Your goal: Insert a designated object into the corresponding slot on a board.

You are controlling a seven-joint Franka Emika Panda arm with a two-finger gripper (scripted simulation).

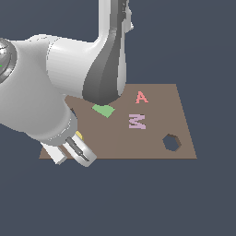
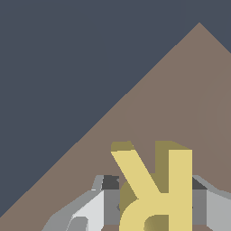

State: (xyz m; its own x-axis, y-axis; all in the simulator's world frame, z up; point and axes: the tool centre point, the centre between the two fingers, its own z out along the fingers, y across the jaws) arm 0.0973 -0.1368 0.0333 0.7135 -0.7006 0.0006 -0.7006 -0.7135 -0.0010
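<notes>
Arm (image 1: 55, 87) fills the exterior view's left, bent low over the near left corner of the board (image 1: 152, 124). On the board lie a green piece (image 1: 103, 110), a lilac M (image 1: 137, 121), a pink A (image 1: 141, 97) and a hexagonal hole (image 1: 171, 142). Hand (image 2: 153, 203) grips the yellow R (image 2: 158, 189), fingers (image 2: 101, 203) pressed to its sides, above the board.
</notes>
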